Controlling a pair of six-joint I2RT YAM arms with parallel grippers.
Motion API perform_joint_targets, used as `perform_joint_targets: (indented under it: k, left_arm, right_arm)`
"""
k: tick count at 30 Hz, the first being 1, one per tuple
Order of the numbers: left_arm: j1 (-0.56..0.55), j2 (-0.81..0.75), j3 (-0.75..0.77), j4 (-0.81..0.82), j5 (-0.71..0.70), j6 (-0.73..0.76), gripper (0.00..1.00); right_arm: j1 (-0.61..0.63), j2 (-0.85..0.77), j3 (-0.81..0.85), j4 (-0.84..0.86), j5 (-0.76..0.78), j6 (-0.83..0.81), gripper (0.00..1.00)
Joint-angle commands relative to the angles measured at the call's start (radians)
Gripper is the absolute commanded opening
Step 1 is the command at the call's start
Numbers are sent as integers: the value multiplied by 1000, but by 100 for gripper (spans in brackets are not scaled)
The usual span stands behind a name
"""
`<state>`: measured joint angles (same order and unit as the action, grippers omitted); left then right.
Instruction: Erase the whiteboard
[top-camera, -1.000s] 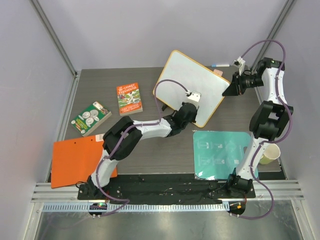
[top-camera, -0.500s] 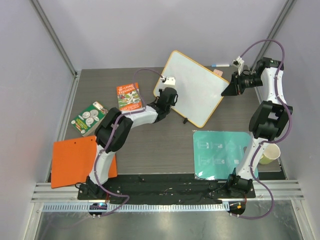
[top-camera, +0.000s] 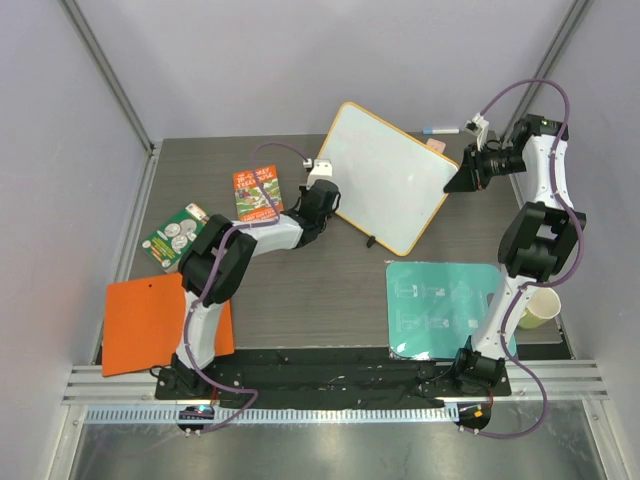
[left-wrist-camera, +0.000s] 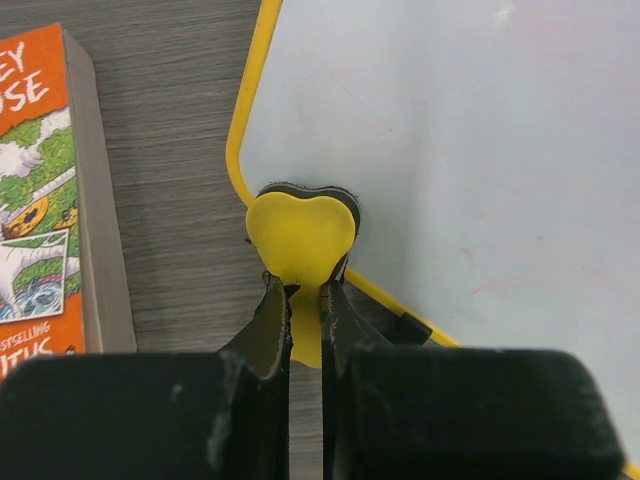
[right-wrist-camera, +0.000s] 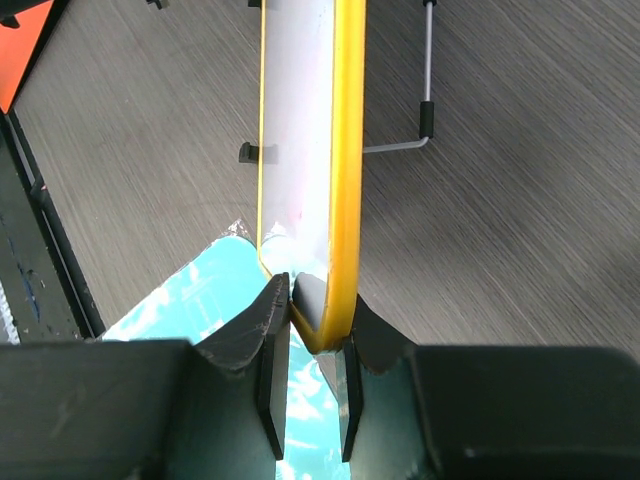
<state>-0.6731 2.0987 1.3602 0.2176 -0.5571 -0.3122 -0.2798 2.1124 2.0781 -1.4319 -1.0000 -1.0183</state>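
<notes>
The whiteboard (top-camera: 385, 175), white with an orange-yellow rim, stands tilted at the back of the table. My left gripper (top-camera: 320, 192) is shut on a yellow heart-shaped eraser (left-wrist-camera: 302, 235), which presses on the board's near left corner at the rim. In the left wrist view the board (left-wrist-camera: 450, 150) fills the right side and shows a faint pink mark (left-wrist-camera: 500, 285). My right gripper (top-camera: 458, 178) is shut on the board's right corner. In the right wrist view its jaws (right-wrist-camera: 308, 315) clamp the yellow rim (right-wrist-camera: 347, 150) edge-on.
A teal mat (top-camera: 445, 310) lies front right, with a cup (top-camera: 538, 308) beside it. An orange folder (top-camera: 150, 320) lies front left. Two books (top-camera: 258, 195) (top-camera: 180, 235) lie left of the board. A marker (top-camera: 445, 130) lies behind the board.
My left gripper swept the eraser from the board's lower right area up and left across it to the near left corner. The right gripper and board held still.
</notes>
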Motion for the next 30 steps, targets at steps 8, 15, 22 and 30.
perform_joint_targets:
  k: [8, 15, 22, 30]
  left_arm:
    - [20, -112, -27, 114, -109, 28, 0]
    - [24, -106, -29, 120, -115, 44, 0]
    - [27, -91, -32, 173, -97, 59, 0]
    - [18, -75, -26, 189, 121, 22, 0]
  right_arm:
    - [14, -68, 25, -73, 80, -77, 21]
    - [14, -69, 20, -73, 66, -77, 29]
    - [16, -58, 20, -73, 49, -77, 45]
    - [16, -43, 19, -75, 50, -81, 45]
